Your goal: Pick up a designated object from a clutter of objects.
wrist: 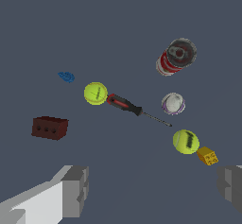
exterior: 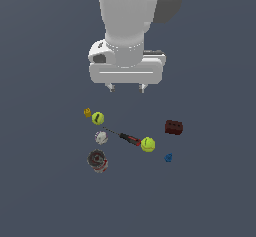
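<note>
My gripper (exterior: 126, 87) hung well above the clutter with its fingers (wrist: 74, 191) spread wide and nothing between them, so I read this as the approach stage, held high to keep every item in the wrist view. The tennis ball (exterior: 148, 144) lay touching the handle end of the red-and-black screwdriver (exterior: 129, 139), near the dark red brick (exterior: 174, 127) and the tiny blue piece (exterior: 168, 157). The smaller black-marked ball (exterior: 98, 118) sat past the screwdriver's tip, beside the orange piece (exterior: 87, 112), so mixing the two up was, in my judgement, the main risk.

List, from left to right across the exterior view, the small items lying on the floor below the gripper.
orange piece → round can → whitish ball → screwdriver → tennis ball → blue piece → dark red brick. The black-marked ball overlaps the can's span, so it is omitted.
</note>
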`<move>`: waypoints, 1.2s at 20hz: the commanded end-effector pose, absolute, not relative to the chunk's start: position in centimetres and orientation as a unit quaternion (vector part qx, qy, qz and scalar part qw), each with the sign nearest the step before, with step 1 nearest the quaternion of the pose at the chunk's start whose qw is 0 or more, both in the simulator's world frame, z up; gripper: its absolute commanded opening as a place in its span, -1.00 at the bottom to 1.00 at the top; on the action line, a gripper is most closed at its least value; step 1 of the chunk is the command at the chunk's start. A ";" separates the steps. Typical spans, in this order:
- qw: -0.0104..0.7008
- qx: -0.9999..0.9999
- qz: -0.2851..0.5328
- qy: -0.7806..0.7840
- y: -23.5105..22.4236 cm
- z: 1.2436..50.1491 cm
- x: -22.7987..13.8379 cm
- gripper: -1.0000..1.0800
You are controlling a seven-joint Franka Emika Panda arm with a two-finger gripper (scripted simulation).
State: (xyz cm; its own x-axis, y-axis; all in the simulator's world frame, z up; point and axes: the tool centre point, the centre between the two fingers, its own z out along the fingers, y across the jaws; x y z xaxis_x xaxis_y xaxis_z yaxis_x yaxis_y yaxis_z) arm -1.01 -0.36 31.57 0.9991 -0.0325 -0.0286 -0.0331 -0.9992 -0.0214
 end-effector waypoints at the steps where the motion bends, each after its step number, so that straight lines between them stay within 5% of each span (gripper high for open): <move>1: 0.011 -1.000 0.014 0.016 -0.4 31.6 -1.0 0.92; 10: 0.001 -0.999 0.025 0.025 -3.3 31.4 -1.6 0.92; 24: -0.003 -0.999 0.020 0.025 -1.2 27.5 0.8 0.92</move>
State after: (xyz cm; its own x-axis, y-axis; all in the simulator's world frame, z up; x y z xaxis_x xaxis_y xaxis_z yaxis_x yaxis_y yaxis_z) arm 0.36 -1.65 28.38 0.9979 -0.0497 -0.0410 -0.0495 -0.9988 0.0055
